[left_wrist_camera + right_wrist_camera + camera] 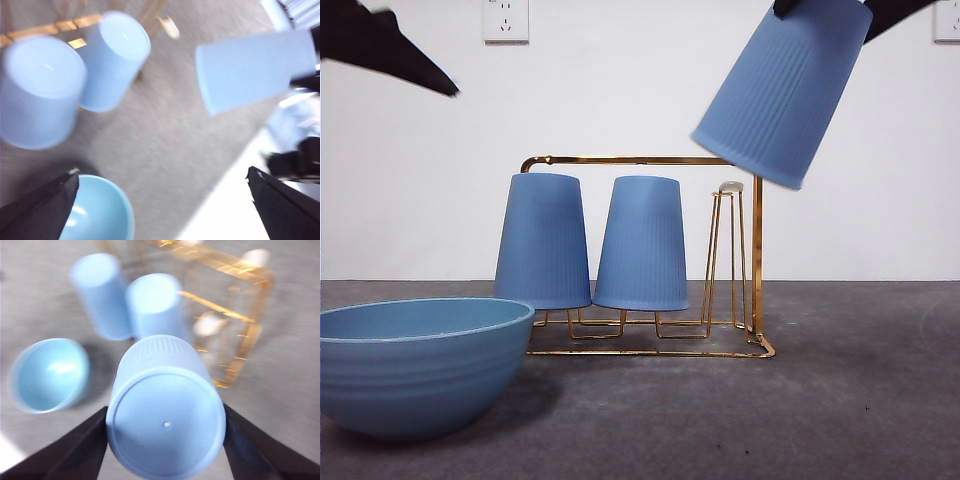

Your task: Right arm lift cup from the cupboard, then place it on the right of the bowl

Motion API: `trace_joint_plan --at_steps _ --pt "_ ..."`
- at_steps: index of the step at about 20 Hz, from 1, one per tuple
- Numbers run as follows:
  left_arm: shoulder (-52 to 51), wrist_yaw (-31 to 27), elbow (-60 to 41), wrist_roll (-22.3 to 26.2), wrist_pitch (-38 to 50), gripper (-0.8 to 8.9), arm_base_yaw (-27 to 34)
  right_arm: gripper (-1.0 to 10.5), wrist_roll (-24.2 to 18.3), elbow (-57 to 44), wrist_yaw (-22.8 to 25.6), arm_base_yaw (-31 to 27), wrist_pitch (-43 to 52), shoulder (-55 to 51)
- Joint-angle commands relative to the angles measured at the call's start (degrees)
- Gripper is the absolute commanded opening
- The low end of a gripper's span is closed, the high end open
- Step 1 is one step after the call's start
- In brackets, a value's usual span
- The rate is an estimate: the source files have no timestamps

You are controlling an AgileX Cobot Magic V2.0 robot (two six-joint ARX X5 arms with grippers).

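My right gripper (165,440) is shut on a ribbed light-blue cup (780,85), held upside down and tilted, high above the right end of the gold wire cupboard (755,250). The cup fills the right wrist view (165,405) and shows in the left wrist view (250,67). Two more cups (542,240) (642,243) stand upside down on the cupboard's prongs. The wide blue bowl (415,365) sits at the front left. My left gripper (165,210) is open and empty, high above the bowl (100,210); in the front view an arm shows as a black tip (390,50) at the top left.
The cupboard's right prong (725,250) stands bare. Grey table (860,400) stretches right of the cupboard and bowl. A white wall with sockets (506,20) is behind.
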Motion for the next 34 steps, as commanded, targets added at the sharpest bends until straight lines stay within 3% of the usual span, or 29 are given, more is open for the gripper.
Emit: trace_joint_plan --at_steps 1,6,7,9,12,17,22,29,34 --pt "2.62 3.61 0.85 -1.62 0.22 5.25 -0.52 2.2 3.37 -6.25 -4.87 0.37 7.21 -3.8" --pt "7.26 9.38 -1.49 -2.75 0.55 5.25 -0.83 2.2 11.5 -21.68 -11.23 0.28 23.47 -8.66" --pt "8.55 13.35 -4.68 -4.57 3.37 5.25 -0.85 2.2 15.41 -26.62 -14.71 0.26 31.65 -8.85" --pt "9.57 18.43 -8.11 -6.49 7.56 5.25 -0.83 2.2 18.99 -30.34 -16.31 0.26 39.47 -8.85" --pt "11.45 21.49 -10.14 -7.98 12.22 5.24 -0.83 1.9 23.69 -34.62 -16.98 0.24 47.78 -8.83" --pt "15.98 27.87 -10.14 -13.51 21.75 5.24 -0.85 1.2 29.18 -39.21 -17.31 0.22 56.92 -7.82" --pt "17.57 32.41 -10.14 -14.34 23.85 5.16 -1.79 1.2 31.95 -39.6 -19.61 0.31 63.49 -4.22" --pt "17.57 33.22 -10.14 -14.78 25.22 2.91 -2.08 1.2 34.03 -39.6 -22.47 0.68 70.64 3.02" --pt "17.57 32.61 -10.14 -14.47 25.83 0.14 -2.05 1.2 35.39 -39.6 -25.77 0.72 74.03 6.69"
